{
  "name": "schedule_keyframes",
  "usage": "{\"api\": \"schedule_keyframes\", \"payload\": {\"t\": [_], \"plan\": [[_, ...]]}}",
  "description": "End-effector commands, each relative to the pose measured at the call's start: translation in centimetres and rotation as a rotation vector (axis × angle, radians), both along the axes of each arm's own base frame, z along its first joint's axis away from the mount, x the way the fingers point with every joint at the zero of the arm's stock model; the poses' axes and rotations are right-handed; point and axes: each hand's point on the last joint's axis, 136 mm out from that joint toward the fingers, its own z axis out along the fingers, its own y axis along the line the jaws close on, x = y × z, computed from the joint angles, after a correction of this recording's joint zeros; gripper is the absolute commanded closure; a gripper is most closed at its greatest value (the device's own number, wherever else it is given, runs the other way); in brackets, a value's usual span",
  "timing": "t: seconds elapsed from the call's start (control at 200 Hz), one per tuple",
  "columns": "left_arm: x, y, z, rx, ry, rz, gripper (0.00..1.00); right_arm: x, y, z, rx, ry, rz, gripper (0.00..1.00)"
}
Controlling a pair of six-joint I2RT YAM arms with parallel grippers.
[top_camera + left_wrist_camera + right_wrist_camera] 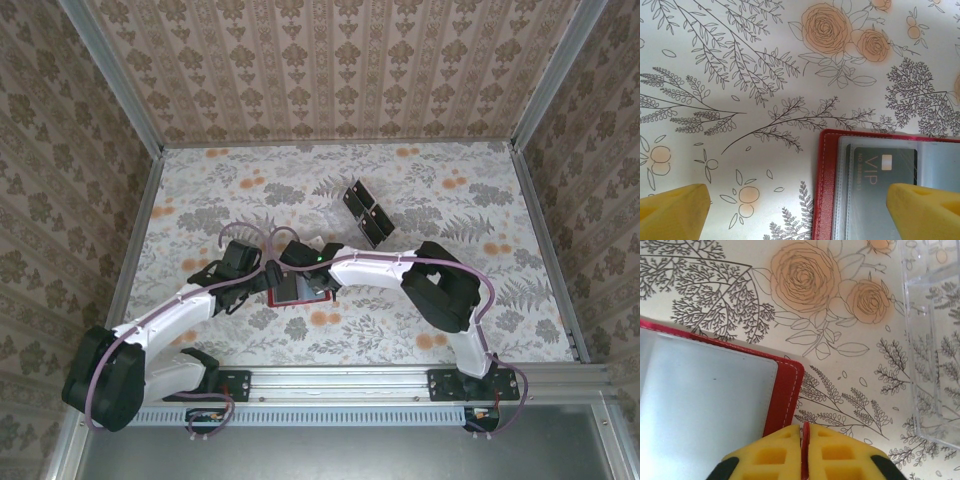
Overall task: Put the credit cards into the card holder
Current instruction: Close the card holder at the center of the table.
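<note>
1. Base position. Both arms are bolted at the near edge of the table and bend inward toward its centre.

2. Left gripper. The jaws stand fully apart and hold nothing. One yellow fingertip is over the bare floral surface. The other is over the inner face of the card holder. Whether it makes contact cannot be told.

3. Right gripper. The yellow pads are pressed together, with a thin red strip of the card holder's cover clamped between them.

4. Card holder. It lies open on the table, near the centre and between the two grippers. Its red stitched border frames a greyish, clear-sleeved inner face. In the left wrist view, one dark credit card marked "VIP" sits under the sleeve.

5. Clear tray. It rests on the table near the holder, apart from it.

6. Remaining credit cards. These lie grouped together on the table, farther back and well apart from the holder.

7. Patterned walls enclose the table.
</note>
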Motion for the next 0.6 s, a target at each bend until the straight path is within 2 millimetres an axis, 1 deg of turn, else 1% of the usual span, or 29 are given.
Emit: {"api": "schedule_keyframes", "payload": {"t": [0.0,0.065,0.08,0.26,0.385,0.49,0.595], "plan": [[0.3,-1.1,0.4,-0.053,-0.026,-0.039,0.00,-0.2,-1.0,0.7,0.047,0.000,-0.031,0.94],[0.4,-2.0,0.4,-0.089,-0.028,-0.067,0.00,-0.6,-1.3,0.3,0.091,0.032,-0.045,0.95],[0.5,-2.2,0.3,-0.098,-0.028,-0.072,0.00,-0.4,-0.9,0.4,0.123,0.026,-0.048,0.95],[0.7,-3.8,-0.5,-0.184,-0.026,-0.088,0.00,-0.9,-0.8,-0.8,0.289,0.100,-0.100,0.96],[0.5,-4.2,-1.2,-0.221,-0.024,-0.082,0.00,-1.3,-0.6,-1.6,0.382,0.144,-0.132,0.97],[0.4,-4.5,-1.7,-0.241,-0.025,-0.081,0.00,-1.6,-0.6,-2.2,0.415,0.168,-0.145,0.99],[0.4,-4.9,-2.0,-0.254,-0.023,-0.089,0.00,-1.8,-0.3,-2.4,0.442,0.181,-0.150,1.00]]}}
